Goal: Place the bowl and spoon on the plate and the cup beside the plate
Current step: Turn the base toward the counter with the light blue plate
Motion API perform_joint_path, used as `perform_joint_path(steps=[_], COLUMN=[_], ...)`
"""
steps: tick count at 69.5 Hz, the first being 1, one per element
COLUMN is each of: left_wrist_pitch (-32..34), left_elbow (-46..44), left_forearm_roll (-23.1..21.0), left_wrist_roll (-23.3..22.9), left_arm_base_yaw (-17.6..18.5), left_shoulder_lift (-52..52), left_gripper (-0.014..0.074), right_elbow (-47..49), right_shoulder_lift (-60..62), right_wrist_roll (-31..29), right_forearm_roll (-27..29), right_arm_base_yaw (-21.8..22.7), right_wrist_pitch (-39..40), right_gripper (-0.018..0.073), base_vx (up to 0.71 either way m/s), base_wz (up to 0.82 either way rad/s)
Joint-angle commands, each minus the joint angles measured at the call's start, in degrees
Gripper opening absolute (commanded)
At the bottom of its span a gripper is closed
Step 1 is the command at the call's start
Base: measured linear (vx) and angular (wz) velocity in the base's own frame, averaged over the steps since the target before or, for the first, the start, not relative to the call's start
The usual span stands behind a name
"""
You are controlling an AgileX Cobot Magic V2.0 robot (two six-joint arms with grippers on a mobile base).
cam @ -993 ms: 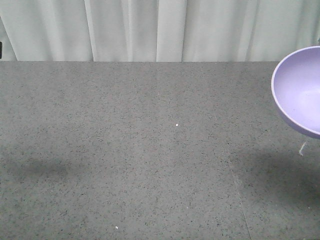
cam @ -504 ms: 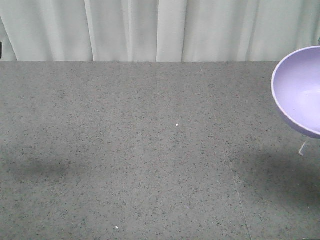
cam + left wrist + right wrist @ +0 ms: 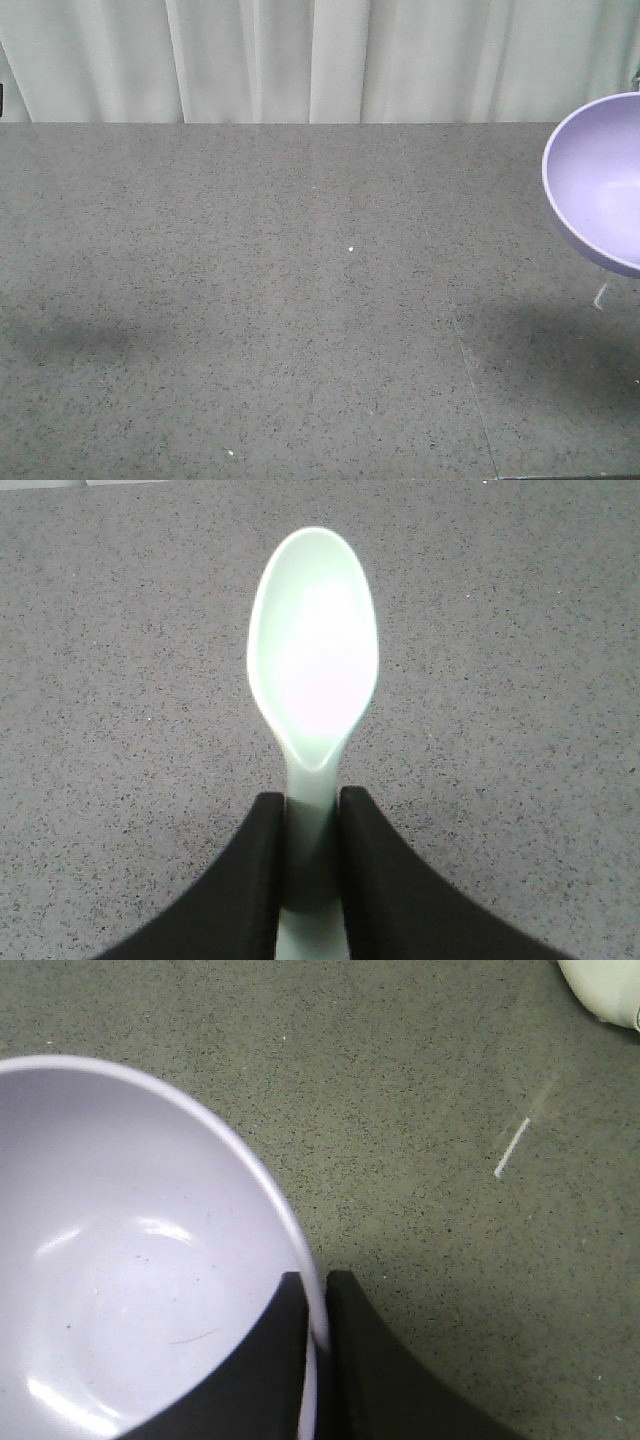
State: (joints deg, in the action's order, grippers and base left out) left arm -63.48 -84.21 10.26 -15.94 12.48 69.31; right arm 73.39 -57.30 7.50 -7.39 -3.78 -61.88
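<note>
Bowl and spoon are each being held by one arm above the grey speckled worktop. The bowl is being shown at the right edge of the front view, tilted, with its opening turned toward the camera. Its rim is being pinched by the right pincer, which is nearly closed, with one black finger inside the wall and one outside. Only smooth lavender surface, glints and a few faint scratches are being shown inside the bowl.

Against the earlier front frames, the bowl is being kept at the same spot. The white speck on the worktop is being seen slightly further left, and a dark strip is being seen at the bottom right.

The spoon's handle is being clamped by the left pincer, closed tight around it. Its long axis is being pointed straight away from the pincer, scoop end forward and hollow side up. A short white streak is being seen on the worktop beside the bowl.
</note>
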Motion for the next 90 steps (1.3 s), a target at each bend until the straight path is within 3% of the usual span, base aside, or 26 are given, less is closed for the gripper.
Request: perform_joint_path(steps=[1, 48, 90], left_wrist_pitch=[2.9, 2.9, 2.9], left_elbow=[-1.3, -1.3, -1.3], left_forearm_roll=[0.5, 0.5, 0.5], left_wrist_roll=[-0.2, -0.2, -0.2], left_arm_base_yaw=[0.4, 0.4, 0.4], left_shoulder_lift=[-1.2, -1.2, -1.2], left_gripper=[-0.0006, -0.0006, -0.0006], right_elbow=[1.7, 1.7, 1.7], right_shoulder_lift=[0.6, 0.6, 0.6], right_wrist_roll=[-0.2, -0.2, -0.2], right_forearm_roll=[-0.8, -0.8, -0.8], right_arm_base_yaw=[0.2, 0.2, 0.2], right_wrist_pitch=[3.1, 3.1, 3.2], right_gripper=[-0.0006, -0.0006, -0.0006], base_vx=[-0.01, -0.03, -0.06], base_wz=[-0.03, -0.12, -0.34])
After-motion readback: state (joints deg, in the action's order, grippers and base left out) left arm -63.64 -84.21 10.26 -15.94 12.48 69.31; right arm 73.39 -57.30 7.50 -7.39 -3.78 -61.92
